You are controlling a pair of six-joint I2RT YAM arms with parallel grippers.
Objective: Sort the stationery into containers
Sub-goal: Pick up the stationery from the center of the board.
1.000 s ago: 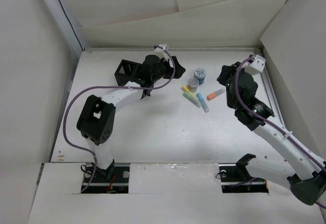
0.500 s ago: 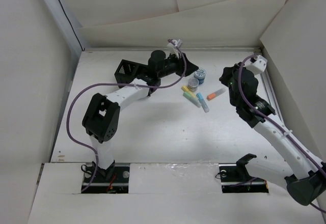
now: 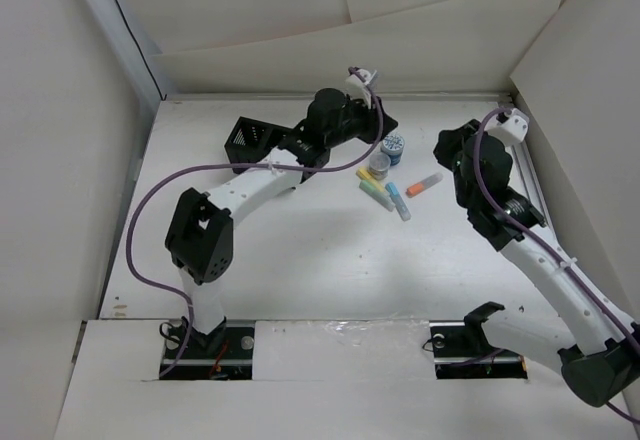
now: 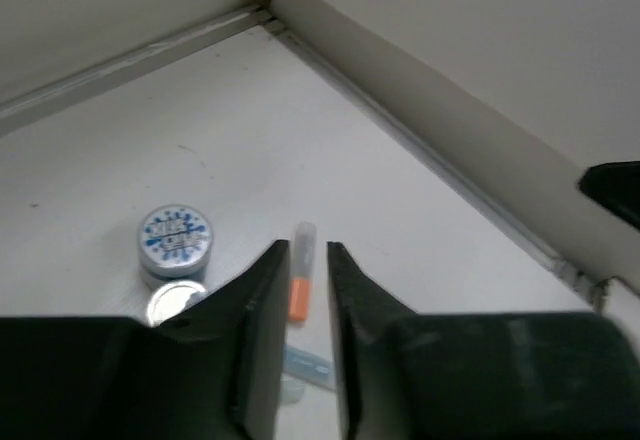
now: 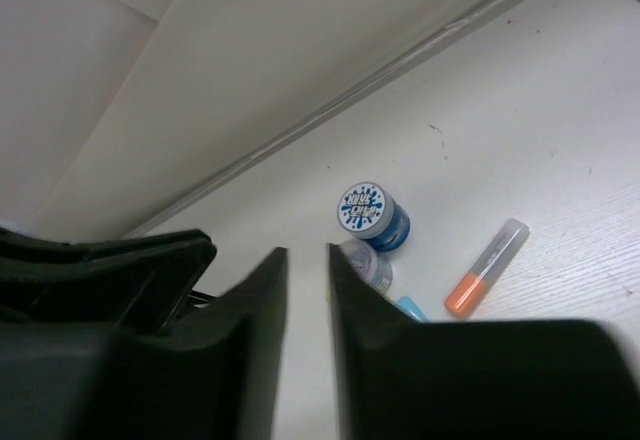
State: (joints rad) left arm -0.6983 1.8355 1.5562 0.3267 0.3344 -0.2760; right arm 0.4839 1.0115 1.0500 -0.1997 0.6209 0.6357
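The black organizer box (image 3: 250, 140) stands at the back left. To its right lie a yellow stick (image 3: 368, 179), a pale green stick (image 3: 378, 196), a light blue stick (image 3: 399, 202) and an orange stick (image 3: 424, 184). The clear jar (image 3: 379, 164) sits beside a blue-lidded jar (image 3: 393, 146). My left gripper (image 3: 385, 125) hovers just behind the jars, slightly open and empty. In its wrist view the left gripper (image 4: 308, 248) frames the orange stick (image 4: 298, 295). My right gripper (image 3: 447, 150), jaws slightly parted and empty, hangs right of the orange stick (image 5: 485, 268); the right gripper (image 5: 308, 252) faces the clear jar (image 5: 372, 263).
White walls close in the table at the back (image 3: 330, 95) and at the right (image 3: 520, 150). The left arm (image 3: 260, 175) reaches over the table in front of the organizer. The blue-lidded jar (image 5: 372, 215) touches the clear jar.
My left arm swung right, away from the organizer toward the jars, and its jaws narrowed. The right gripper barely moved and its jaws parted a little.
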